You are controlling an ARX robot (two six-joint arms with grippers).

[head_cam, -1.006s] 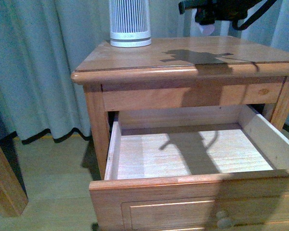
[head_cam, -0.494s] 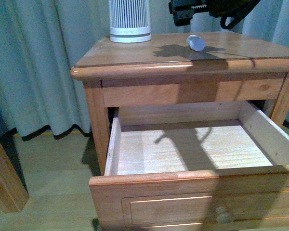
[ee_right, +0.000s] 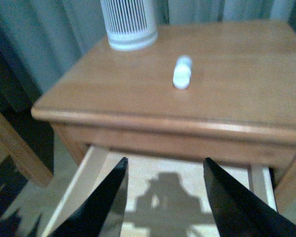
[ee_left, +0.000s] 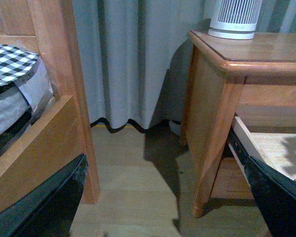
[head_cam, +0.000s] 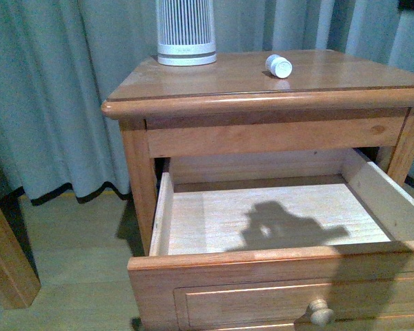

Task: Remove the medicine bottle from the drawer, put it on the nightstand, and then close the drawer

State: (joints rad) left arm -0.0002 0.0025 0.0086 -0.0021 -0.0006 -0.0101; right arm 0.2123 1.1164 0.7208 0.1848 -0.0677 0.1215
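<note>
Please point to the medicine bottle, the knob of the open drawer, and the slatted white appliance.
medicine bottle (head_cam: 279,65), front view, on its white ribbed cap.
drawer knob (head_cam: 321,314), front view, on the round wooden front of the knob.
slatted appliance (head_cam: 186,31), front view, on its slatted side, above the base ring.

front view close, facing the nightstand (head_cam: 262,103), left wrist low beside it, right wrist above, all sharing its top

Medicine bottle (head_cam: 279,65) sideways on nightstand (head_cam: 193,79); drawer (head_cam: 276,238) open.
</note>
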